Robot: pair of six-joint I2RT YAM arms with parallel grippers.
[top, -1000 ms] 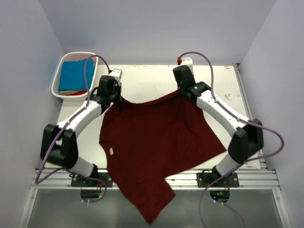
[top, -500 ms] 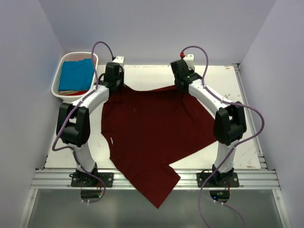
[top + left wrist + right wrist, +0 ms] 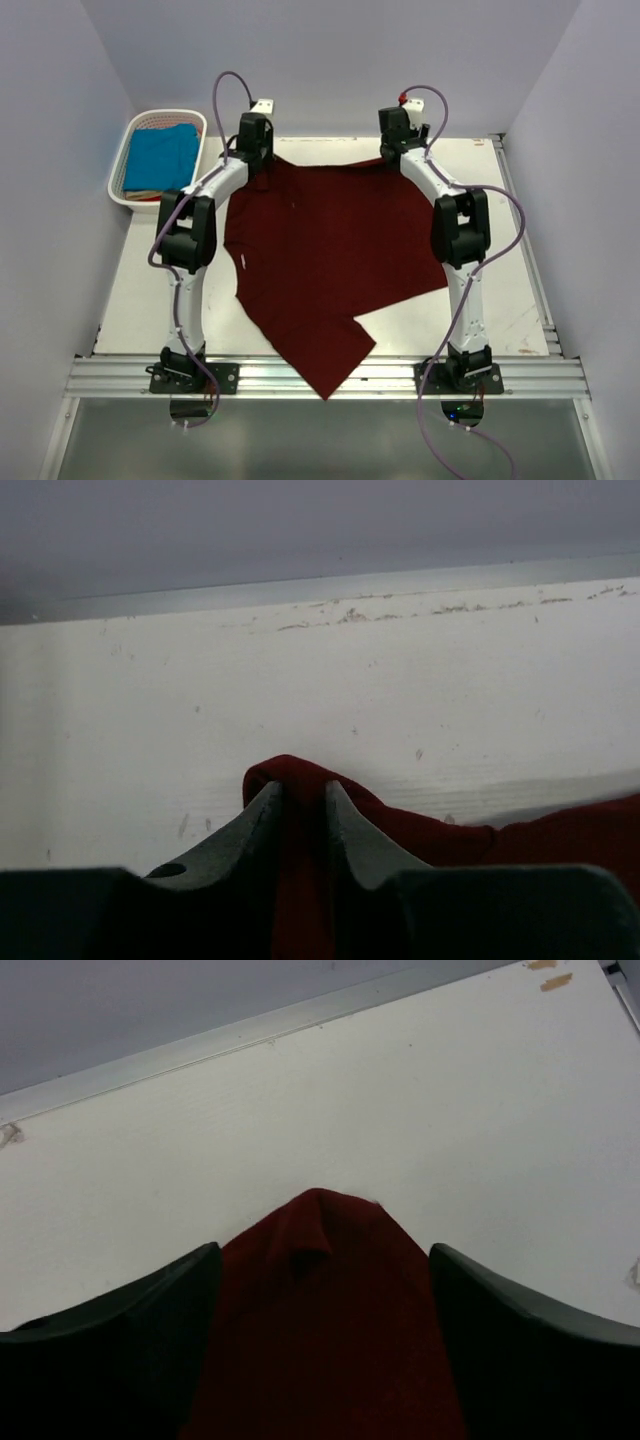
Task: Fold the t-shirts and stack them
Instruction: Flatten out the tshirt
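Well forward, both arms stretch; left fingers (image 3: 250, 825) pinch the maroon t-shirt (image 3: 330, 240); right fingers (image 3: 130, 1310) stand wide.

On my left wrist feed, the left end effector (image 3: 300, 805) has its two dark fingers (image 3: 240, 840) nearly together. A fold of the maroon t-shirt (image 3: 290, 772) is pinched between them and bunches up just past the tips. More cloth trails off to its right. Ahead lies the white worktop (image 3: 300, 670), scuffed near its far edge.
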